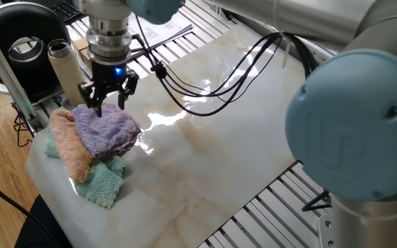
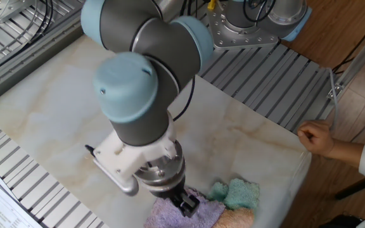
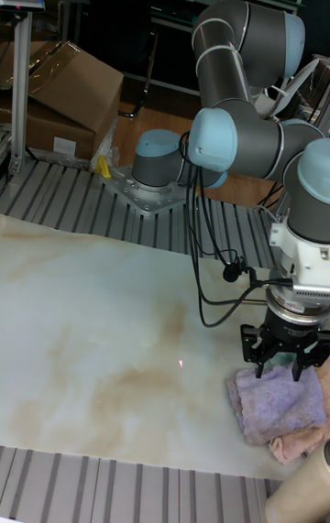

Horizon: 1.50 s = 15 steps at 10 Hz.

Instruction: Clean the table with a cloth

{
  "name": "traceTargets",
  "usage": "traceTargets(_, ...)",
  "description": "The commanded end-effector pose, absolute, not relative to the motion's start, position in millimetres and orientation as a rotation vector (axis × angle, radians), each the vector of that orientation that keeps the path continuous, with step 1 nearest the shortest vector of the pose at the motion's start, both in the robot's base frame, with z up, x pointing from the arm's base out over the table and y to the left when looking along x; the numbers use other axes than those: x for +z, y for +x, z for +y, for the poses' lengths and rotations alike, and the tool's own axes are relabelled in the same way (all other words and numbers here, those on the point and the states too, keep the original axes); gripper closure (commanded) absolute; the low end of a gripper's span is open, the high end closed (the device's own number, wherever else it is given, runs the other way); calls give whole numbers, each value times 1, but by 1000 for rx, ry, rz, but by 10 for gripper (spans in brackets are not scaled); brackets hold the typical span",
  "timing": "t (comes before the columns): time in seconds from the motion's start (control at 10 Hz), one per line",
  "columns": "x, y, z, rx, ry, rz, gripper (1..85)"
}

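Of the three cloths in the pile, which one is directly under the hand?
The lavender cloth, lying on top of the pile. The open hand hovers over it; the peach cloth and teal cloth lie beside and beneath.

Three cloths — one lavender cloth (image 1: pixel 107 129), one peach cloth (image 1: pixel 69 145), one teal cloth (image 1: pixel 102 181).

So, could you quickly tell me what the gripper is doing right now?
Gripper: open, holding nothing, just above the purple cloth.

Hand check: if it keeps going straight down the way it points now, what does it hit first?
Most likely the lavender cloth. The open hand points down over that cloth's far edge, which lies atop the peach cloth. Depth is unclear, so it may just catch the edge.
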State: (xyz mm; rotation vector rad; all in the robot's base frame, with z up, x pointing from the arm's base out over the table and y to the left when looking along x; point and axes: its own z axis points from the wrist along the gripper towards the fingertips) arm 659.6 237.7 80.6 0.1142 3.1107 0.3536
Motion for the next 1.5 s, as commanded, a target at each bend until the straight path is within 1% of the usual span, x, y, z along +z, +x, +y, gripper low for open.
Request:
traceTargets(0.0,80,662,246,378,97,3109,280)
traceTargets(0.1,79,665,243,356,89,3100,263)
traceTargets(0.2,70,679,251,359,95,3074,220)
traceTargets(0.3,63,688,257,361,103,3063,213)
traceTargets(0.7,64,694,260,378,97,3043,220)
traceTargets(1.1,47,702,259,413,58,2999,233)
traceTargets(1.3,45,702,260,431,43,2997,237)
traceTargets(1.4,45,700,260,431,40,3001,287)
